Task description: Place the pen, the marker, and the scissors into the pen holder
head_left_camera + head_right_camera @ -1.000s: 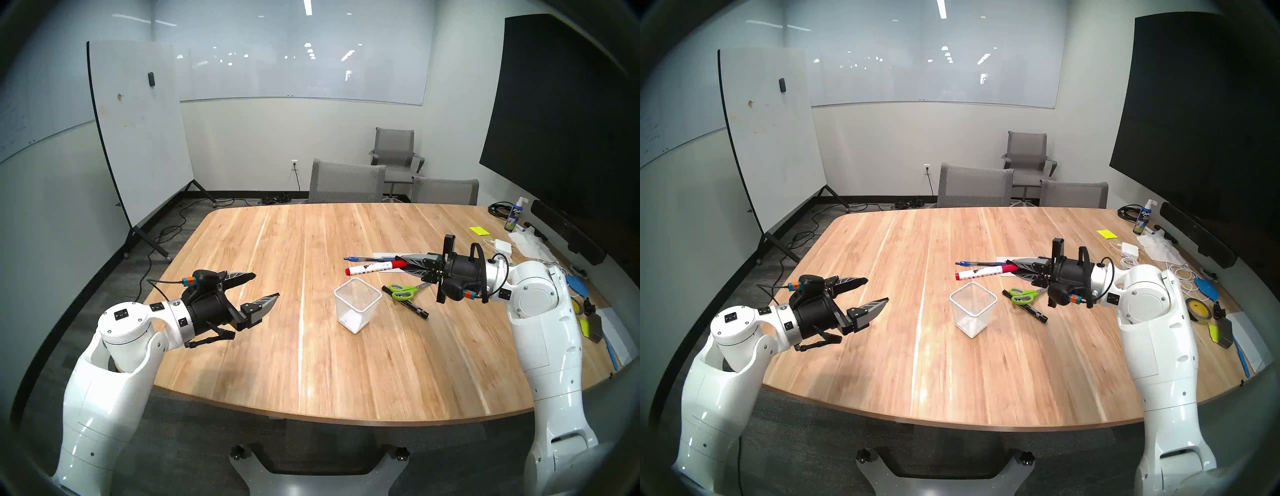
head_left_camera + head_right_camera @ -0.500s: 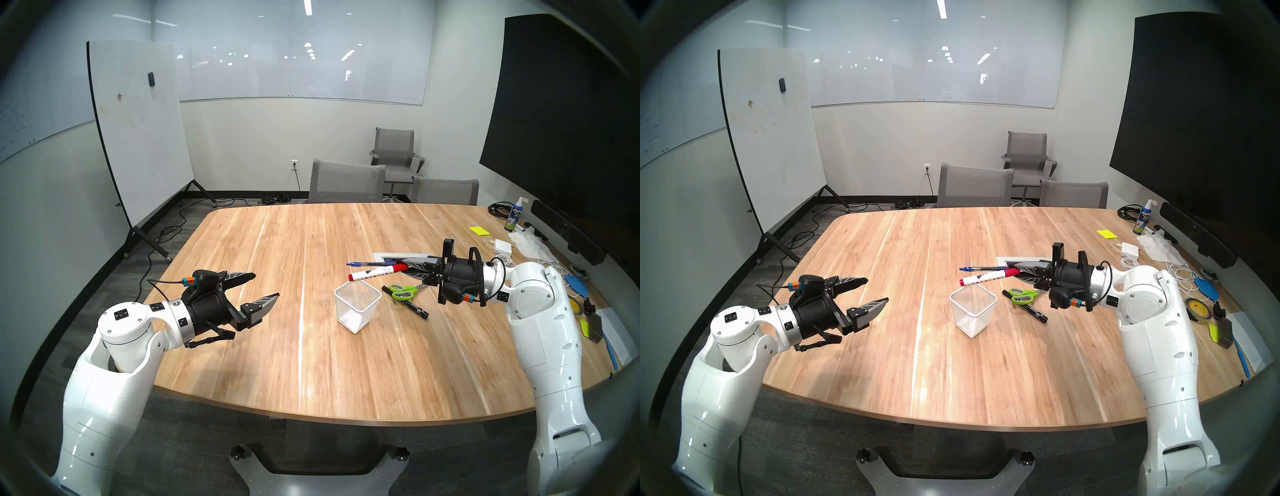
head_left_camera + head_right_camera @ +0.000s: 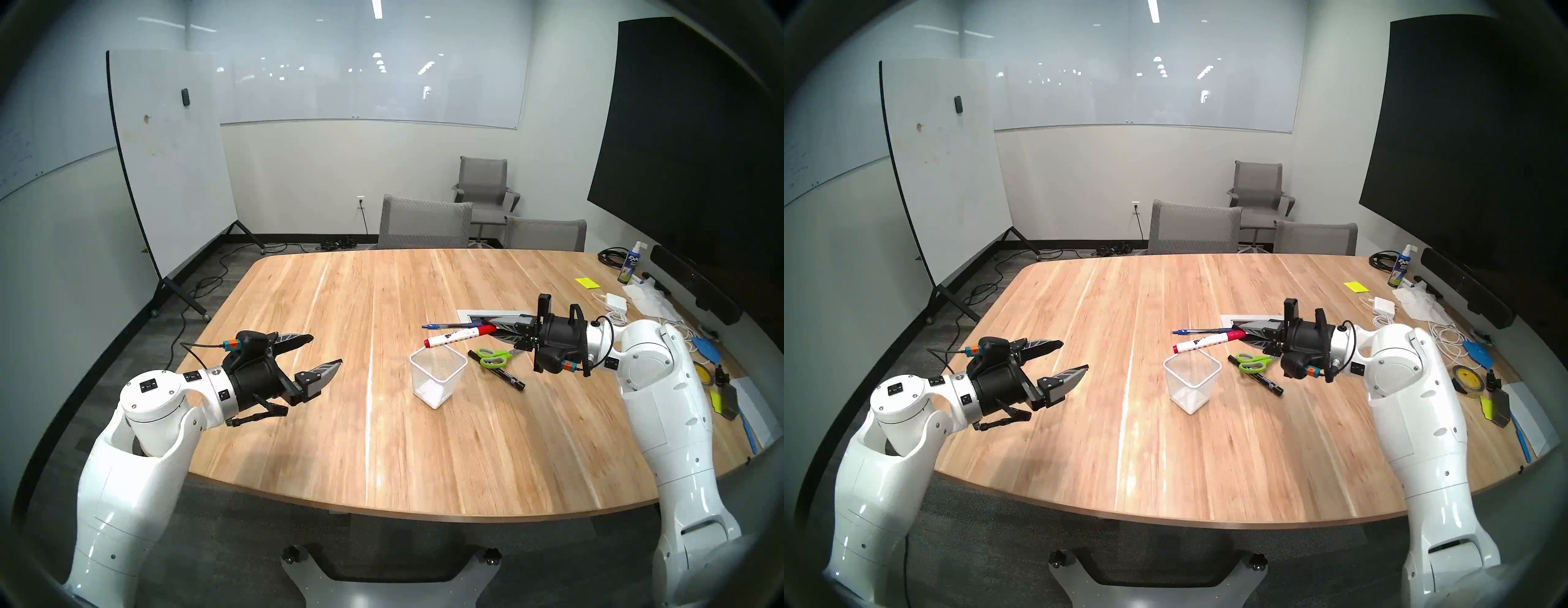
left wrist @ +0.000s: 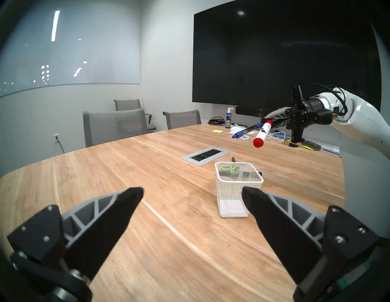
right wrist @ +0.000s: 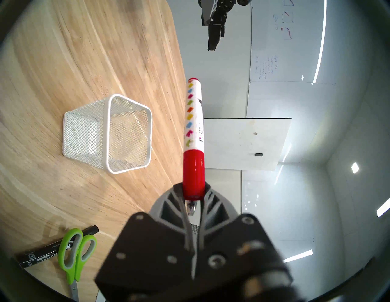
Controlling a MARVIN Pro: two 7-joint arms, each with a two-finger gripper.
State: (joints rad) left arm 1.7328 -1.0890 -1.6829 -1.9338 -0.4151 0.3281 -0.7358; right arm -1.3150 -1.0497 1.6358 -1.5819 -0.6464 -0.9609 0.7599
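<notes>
Right gripper [image 3: 495, 330]: clamped on the red cap of the white marker [image 3: 456, 336], right of centre in the head view, raised off the table [image 3: 339, 424]. In the left wrist view the pen [image 4: 245, 131] is pinched in there too, beside the marker.
Marker: sticks out leftward from the jaws and tilts down; its far red end hangs just above the holder's back rim in the head view. In the right wrist view it runs up the middle of the frame, the holder to its left.
Pen: blue cap points left, just above the marker in the head view, also off the table.
Holder [image 3: 438, 373]: white mesh cup, upright on the table, centre-right, nothing in it.
Scissors [image 3: 494, 357]: green handles, flat on the table just right of the holder, lying across the black marker [image 3: 497, 370]; lower left in the right wrist view.
Left gripper [image 3: 326, 351]: jaws spread wide, holding nothing, left of centre in the head view, well apart from the holder. Its own camera sees the holder just past the right fingertip [image 4: 253, 196].
</notes>
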